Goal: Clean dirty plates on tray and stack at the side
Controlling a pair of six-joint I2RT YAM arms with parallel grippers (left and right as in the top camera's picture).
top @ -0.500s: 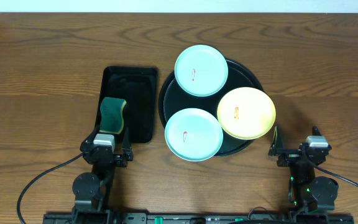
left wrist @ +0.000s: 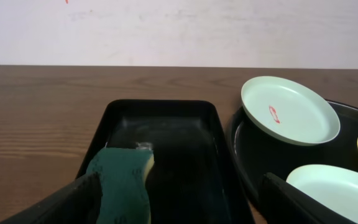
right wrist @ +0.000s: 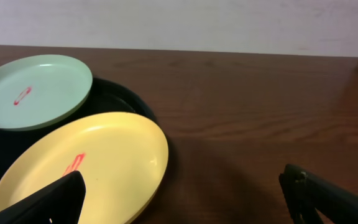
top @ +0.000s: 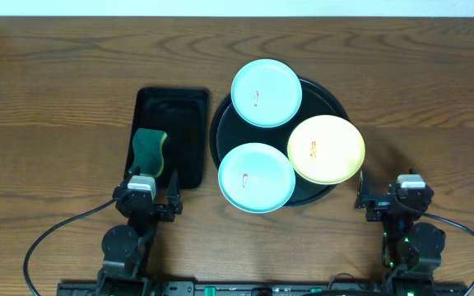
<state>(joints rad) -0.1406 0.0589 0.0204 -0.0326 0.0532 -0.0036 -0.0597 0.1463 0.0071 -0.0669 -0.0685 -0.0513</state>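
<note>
Three plates lie on the round black tray (top: 230, 131): a mint one at the back (top: 267, 93), a yellow one on the right (top: 326, 149) and a mint one at the front (top: 257, 177). Each has a small red-orange smear in the middle. My left gripper (top: 149, 196) stands open near the front table edge, just in front of the green sponge (top: 149, 152). In the left wrist view the sponge (left wrist: 120, 183) lies by the left finger, with nothing held in the gripper (left wrist: 179, 205). My right gripper (top: 388, 197) is open and empty, right of the yellow plate (right wrist: 92, 165).
The sponge rests on a smaller rectangular black tray (top: 183, 123) left of the round tray. Bare wooden table (top: 72, 90) spreads to the left, back and right. Cables run from both arm bases along the front edge.
Both arms have shifted very slightly at the front edge. The plates and the sponge have not moved.
</note>
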